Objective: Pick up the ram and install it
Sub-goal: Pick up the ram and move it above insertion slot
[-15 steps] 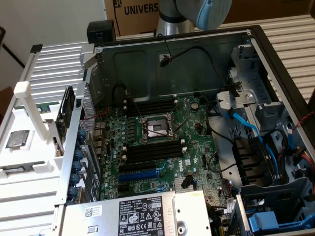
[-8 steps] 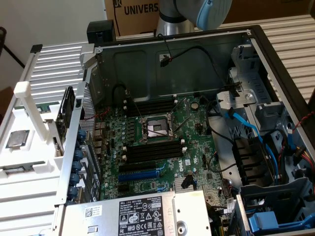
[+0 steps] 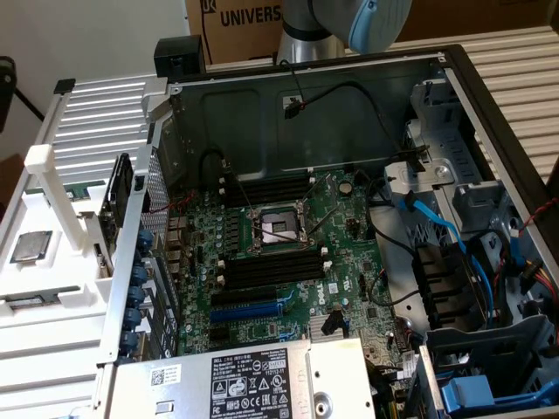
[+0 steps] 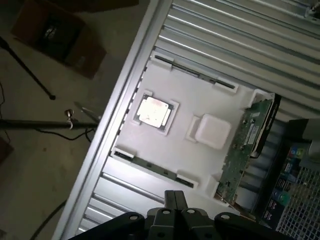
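**A:** Exterior view first — where's the ram (image 3: 29,302)?

**B:** It's outside the computer case (image 3: 489,96), standing on edge in a groove of the white tray (image 3: 35,278) at the exterior view's left. It sits just beside the silver processor chip (image 3: 31,247). A second strip (image 3: 77,187) stands in a groove on the chip's far side.

**A:** And inside the case?

**B:** The motherboard (image 3: 349,253) lies open, with its black memory slots (image 3: 271,269) on both sides of the processor socket (image 3: 278,229). Only the arm (image 3: 349,22) shows, at the top, behind the case.

**A:** Now the wrist view.

**B:** The gripper (image 4: 175,197) hangs above the tray, near the edge where one dark green strip rests in its groove. The other strip lies along the opposite edge, with the chip and a raised white block (image 4: 212,131) between them. A green card (image 4: 245,150) stands on edge at the tray's end.

**A:** Open or closed?

**B:** I cannot tell — only its dark body shows. It touches neither strip.
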You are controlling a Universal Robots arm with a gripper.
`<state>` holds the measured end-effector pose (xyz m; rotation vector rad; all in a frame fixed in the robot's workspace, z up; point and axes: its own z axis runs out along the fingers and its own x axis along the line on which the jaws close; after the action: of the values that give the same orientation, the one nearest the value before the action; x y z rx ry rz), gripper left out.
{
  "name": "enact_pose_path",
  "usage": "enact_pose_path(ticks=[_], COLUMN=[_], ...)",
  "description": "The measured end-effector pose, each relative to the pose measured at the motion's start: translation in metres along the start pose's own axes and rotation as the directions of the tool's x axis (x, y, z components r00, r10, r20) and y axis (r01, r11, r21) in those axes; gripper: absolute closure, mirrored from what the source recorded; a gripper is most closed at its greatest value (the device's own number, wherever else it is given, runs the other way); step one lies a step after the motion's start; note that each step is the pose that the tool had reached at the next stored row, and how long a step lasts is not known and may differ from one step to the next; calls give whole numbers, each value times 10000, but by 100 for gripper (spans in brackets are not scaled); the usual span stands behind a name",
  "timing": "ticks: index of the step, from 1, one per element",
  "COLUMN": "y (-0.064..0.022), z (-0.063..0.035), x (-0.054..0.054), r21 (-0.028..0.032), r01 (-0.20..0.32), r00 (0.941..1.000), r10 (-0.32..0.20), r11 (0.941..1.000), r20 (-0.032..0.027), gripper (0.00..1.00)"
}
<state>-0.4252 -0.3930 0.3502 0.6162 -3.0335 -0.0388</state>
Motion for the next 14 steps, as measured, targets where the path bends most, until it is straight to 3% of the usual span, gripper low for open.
enact_pose_path(ticks=[2, 5, 7, 8, 9, 10, 14], y=[0, 1, 1, 4, 5, 7, 7], z=[46, 130, 165, 237, 255, 273, 338], x=[0, 6, 9, 18, 22, 26, 30], r21=[3, 20, 28, 42, 44, 45, 52], r01=[540, 1430, 1760, 2367, 2509, 2640, 3292], r00=[9985, 9897, 9844, 9716, 9680, 9645, 9442], r10=[-539, -1430, -1759, -2367, -2509, -2639, -3291], r11=[9985, 9897, 9844, 9716, 9680, 9645, 9443], r20=[-10, -34, -45, -68, -72, -75, -96], gripper=[90, 90, 90, 76, 76, 70, 70])
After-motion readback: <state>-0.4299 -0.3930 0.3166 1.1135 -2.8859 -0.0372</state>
